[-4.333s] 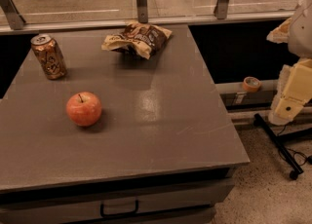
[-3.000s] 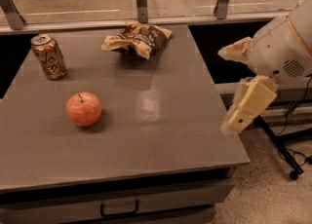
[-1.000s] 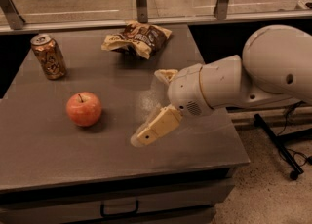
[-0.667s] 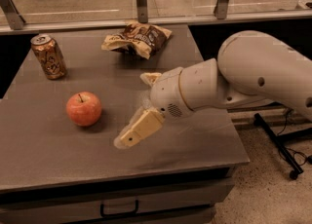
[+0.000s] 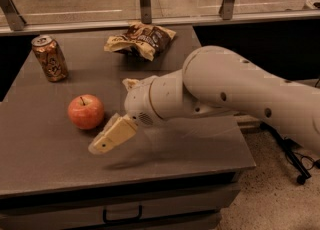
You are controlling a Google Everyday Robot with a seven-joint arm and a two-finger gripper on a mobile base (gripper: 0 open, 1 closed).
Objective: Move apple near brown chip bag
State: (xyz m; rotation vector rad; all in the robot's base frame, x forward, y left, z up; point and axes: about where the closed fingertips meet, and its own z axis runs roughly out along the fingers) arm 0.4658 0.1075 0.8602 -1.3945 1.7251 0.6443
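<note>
Orange-brown metal soda can (image 5: 50, 58) sits off to the hand's far left, well apart. The round red-orange apple (image 5: 86, 111) is just left of the hand, sitting on the flat grey worktop (image 5: 40, 159). The cream-white hand (image 5: 112, 115) hangs low over the worktop, spread open, gripping nothing. The crinkly brown-and-yellow foil chip bag (image 5: 142, 39) lies behind the hand at the far edge, well apart from the apple.

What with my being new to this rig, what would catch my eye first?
The big white arm reaching in from the right dominates, its tool low over the grey table just right of the red apple. Behind lie the brown chip bag at the far edge and an orange-brown soda can at far left.
</note>
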